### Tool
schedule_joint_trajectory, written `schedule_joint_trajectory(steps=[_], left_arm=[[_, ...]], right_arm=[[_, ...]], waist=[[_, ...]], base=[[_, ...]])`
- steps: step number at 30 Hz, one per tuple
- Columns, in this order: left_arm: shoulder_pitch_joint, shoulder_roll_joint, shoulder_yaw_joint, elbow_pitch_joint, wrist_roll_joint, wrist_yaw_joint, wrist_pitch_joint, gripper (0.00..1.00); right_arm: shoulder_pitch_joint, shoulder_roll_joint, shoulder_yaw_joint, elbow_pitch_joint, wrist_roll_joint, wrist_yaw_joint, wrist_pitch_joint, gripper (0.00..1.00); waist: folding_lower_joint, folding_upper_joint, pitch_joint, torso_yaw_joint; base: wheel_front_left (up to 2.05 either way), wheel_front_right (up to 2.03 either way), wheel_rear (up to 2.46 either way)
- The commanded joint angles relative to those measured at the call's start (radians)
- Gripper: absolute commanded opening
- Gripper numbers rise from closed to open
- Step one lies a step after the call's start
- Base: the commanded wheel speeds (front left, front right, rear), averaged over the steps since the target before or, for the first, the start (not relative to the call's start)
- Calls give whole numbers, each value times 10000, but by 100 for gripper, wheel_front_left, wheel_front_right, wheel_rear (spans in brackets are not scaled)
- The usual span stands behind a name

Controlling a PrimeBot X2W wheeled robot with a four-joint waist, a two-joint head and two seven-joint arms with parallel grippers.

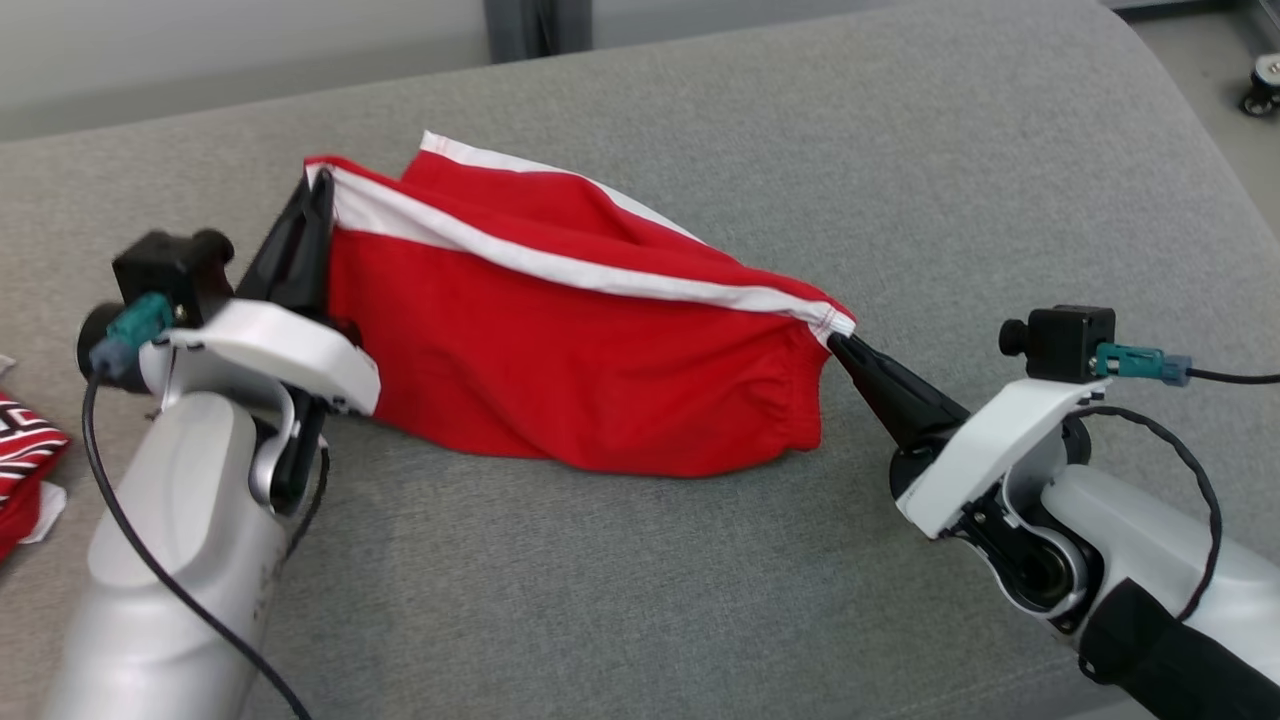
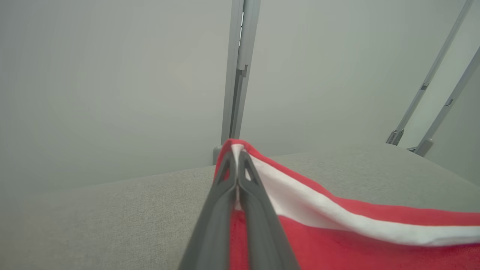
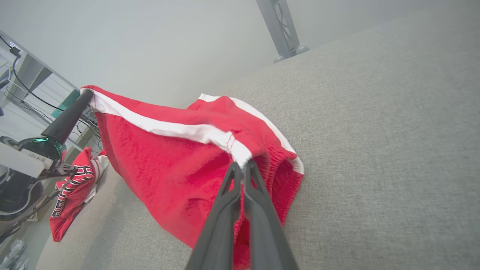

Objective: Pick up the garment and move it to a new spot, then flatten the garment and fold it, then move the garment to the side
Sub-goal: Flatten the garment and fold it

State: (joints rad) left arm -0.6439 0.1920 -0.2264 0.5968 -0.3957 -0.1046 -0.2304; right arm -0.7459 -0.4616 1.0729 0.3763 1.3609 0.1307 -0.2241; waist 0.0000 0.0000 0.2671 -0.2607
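The garment (image 1: 580, 350) is a pair of red shorts with a white side stripe, hanging stretched between my two grippers above the grey cushion. My left gripper (image 1: 318, 185) is shut on the garment's left corner, where the stripe ends. In the left wrist view that gripper (image 2: 237, 155) pinches the white edge of the garment (image 2: 337, 240). My right gripper (image 1: 838, 342) is shut on the right corner at the waistband. The right wrist view has its fingertips (image 3: 242, 165) closed on the stripe's end, with the garment (image 3: 168, 165) sagging down to the cushion.
The grey fabric cushion (image 1: 700, 580) spreads under everything and curves down at the right. Another red, black and white cloth (image 1: 25, 460) lies at the far left edge. Behind the cushion stand a pale wall and a metal post (image 2: 236, 75). A caster (image 1: 1262, 88) sits on the floor, top right.
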Motion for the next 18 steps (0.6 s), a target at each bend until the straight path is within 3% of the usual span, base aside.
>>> schedule_joint_trajectory(steps=[1, 18], left_arm=[[-351, 60, -2, 195, 114, -9, -19, 0], [-4075, 318, -922, 3895, 933, -146, -28, 0]], right_arm=[[-150, 86, -75, 106, 2, 4, -96, 0], [-1121, 1535, -456, 822, -84, 4, -392, 0]], waist=[[0, 0, 328, -285], [0, 0, 1897, -1233]], base=[[0, 0, 0], [0, 0, 0]])
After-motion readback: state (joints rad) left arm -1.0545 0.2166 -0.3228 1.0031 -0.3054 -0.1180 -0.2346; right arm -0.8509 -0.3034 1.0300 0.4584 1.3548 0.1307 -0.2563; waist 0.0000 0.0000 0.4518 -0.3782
